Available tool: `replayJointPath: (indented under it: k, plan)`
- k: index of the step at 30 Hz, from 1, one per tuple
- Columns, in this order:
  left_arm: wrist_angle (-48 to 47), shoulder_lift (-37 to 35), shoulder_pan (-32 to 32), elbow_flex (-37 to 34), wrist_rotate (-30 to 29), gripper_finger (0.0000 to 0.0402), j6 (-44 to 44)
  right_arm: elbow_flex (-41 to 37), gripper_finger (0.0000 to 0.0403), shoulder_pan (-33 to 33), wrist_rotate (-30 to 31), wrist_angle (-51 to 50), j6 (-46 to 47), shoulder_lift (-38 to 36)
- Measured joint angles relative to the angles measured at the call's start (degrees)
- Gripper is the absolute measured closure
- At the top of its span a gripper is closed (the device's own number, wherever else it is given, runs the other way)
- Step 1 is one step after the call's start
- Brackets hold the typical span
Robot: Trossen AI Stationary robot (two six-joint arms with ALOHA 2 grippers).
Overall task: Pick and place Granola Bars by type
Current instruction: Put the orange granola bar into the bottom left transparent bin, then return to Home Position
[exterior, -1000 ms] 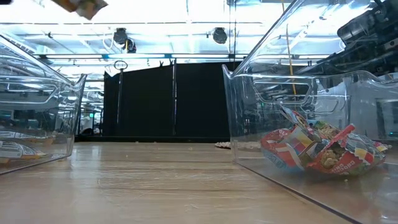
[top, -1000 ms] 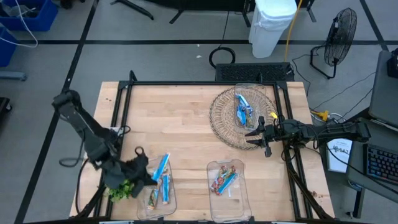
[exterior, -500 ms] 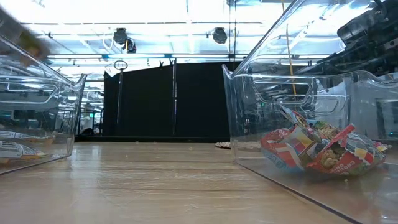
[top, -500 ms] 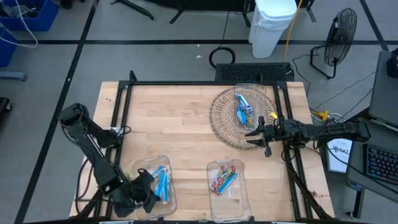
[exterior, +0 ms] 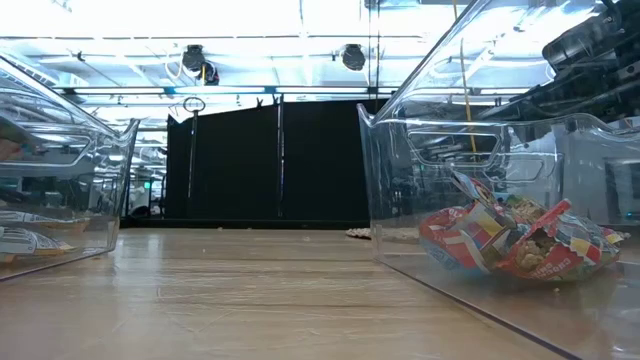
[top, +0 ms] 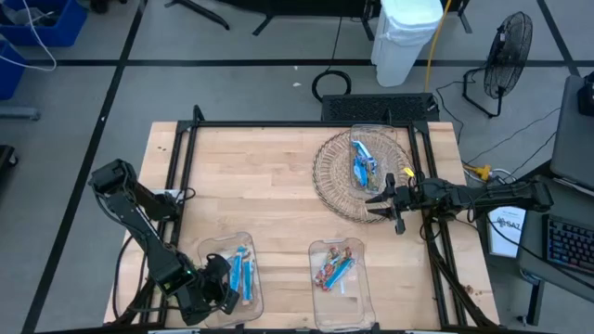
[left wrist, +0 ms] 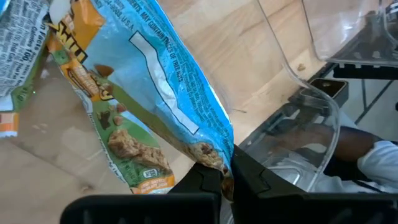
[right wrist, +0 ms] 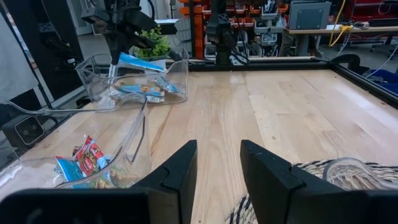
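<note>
Left clear bin (top: 251,288): blue bars, one more blue bar (left wrist: 168,87) pinched by the left gripper (top: 215,286) over it; middle clear bin (top: 357,278): multicoloured bars (top: 331,269); wicker basket (top: 329,172): blue bars (top: 362,162), right gripper (top: 382,200) spread beside it.

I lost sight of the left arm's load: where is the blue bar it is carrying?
The blue bar is pinched in the left gripper, over the left clear bin at the table's near-left corner, above other blue bars.

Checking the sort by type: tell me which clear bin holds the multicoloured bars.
The right-hand clear bin near the table's front edge: its bars are red-orange, while the left bin holds blue bars.
</note>
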Motion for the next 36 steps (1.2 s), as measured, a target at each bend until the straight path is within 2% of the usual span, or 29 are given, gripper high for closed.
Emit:
replayJointPath:
  k: [6,14,20,26,28,30,32,34,36]
  plan:
    - [-0.8,0.0,0.2,0.0,0.0,0.0367,1.3,0.0,0.0289,0.0,0.0,0.0,0.0,0.0]
    - [-1.0,0.0,0.2,0.0,0.0,0.039,1.4,0.0,0.0289,0.0,0.0,0.0,0.0,0.0]
    - [-0.8,0.0,0.6,0.0,-2.9,0.0326,5.0,0.0,0.0289,0.0,0.0,0.0,0.0,0.0]
    - [-0.8,-0.2,2.1,0.0,-2.6,0.0264,8.6,0.0,0.0289,0.0,0.0,0.0,0.0,0.0]
    - [-0.9,-0.9,2.9,0.0,-2.7,0.0249,12.5,0.0,0.0289,0.0,0.0,0.0,0.0,0.0]
    - [-1.7,-2.0,3.6,0.0,-5.3,0.0237,20.1,0.0,0.0289,0.0,0.0,0.0,0.0,0.0]
    - [-5.2,-3.4,4.5,0.0,-10.5,0.023,29.8,0.0,0.0289,0.0,0.0,0.0,0.0,0.0]
    - [-11.6,-5.1,5.7,0.0,-18.5,0.0228,37.1,0.0,0.0289,0.0,0.0,0.0,0.0,0.0]
    - [-21.0,-7.3,7.3,0.0,-25.8,0.0228,38.8,0.0,0.0289,0.0,0.0,0.0,0.0,0.0]
